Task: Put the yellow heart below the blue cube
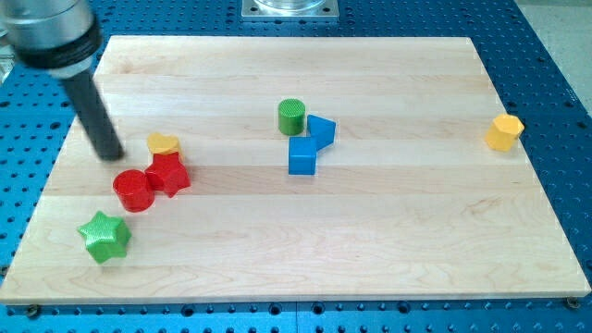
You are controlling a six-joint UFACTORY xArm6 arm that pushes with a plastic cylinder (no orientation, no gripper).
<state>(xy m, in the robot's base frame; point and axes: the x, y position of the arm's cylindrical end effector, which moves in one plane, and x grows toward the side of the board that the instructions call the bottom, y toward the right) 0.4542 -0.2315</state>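
Tip (112, 154) resting on the counter (388, 240) just left of the yellow heart (163, 143); no pincer showing. Heart touching the red star (169, 174), sitting well left of the blue cube (302, 156).

You see the tool's tip (111, 154) on the worktop (388, 240), near the yellow heart (163, 143) on its left; the blue cube (302, 156) sits well apart.

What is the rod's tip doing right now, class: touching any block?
My tip: holds nothing, touches no block, just left of the yellow heart block.
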